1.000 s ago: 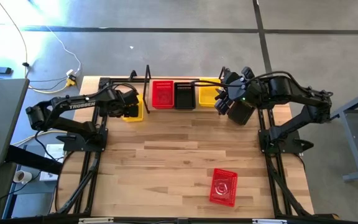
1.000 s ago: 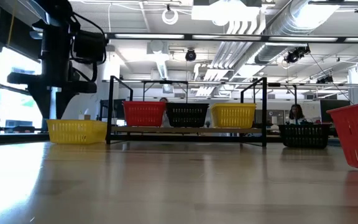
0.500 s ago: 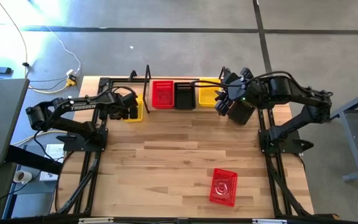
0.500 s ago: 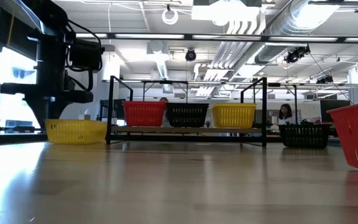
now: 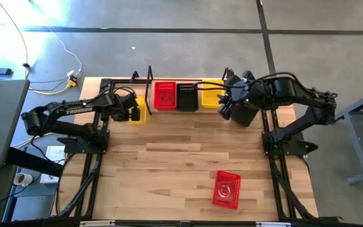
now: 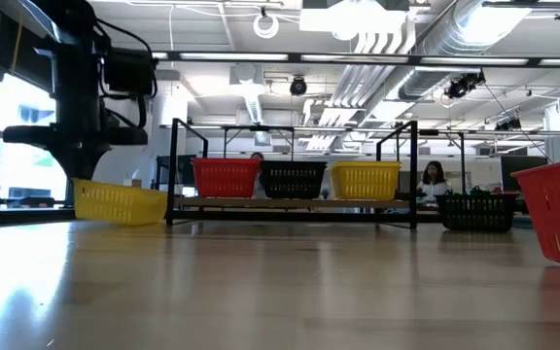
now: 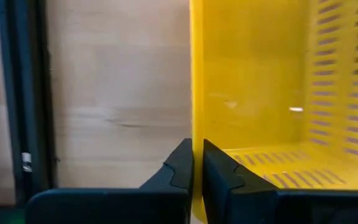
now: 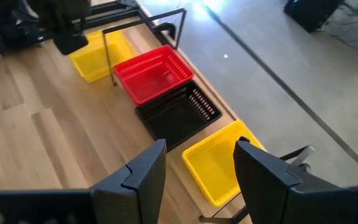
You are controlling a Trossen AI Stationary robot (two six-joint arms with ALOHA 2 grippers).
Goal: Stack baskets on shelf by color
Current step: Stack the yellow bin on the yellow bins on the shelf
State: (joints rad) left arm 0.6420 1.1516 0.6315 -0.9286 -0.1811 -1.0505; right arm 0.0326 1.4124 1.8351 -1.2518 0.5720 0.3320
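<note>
- Since half a second ago, the yellow basket held by the left arm has tipped: its near end now sits off the bench, where before it lay flat. A person in the room behind has also shifted left.
- High view: the left gripper is over that yellow basket, just left of the shelf. On the shelf sit a red basket, a black basket and another yellow basket, side by side. The right gripper hovers just right of these. A lone red basket lies well apart, toward the front of the bench.
- Low view: another black basket rests on the bench beyond the shelf's far end.
- Left wrist view: the left gripper is pressed together on the yellow basket's wall, pinching it.
- Right wrist view: the right gripper is partly open and holds nothing; the three shelf baskets lie ahead of it.
</note>
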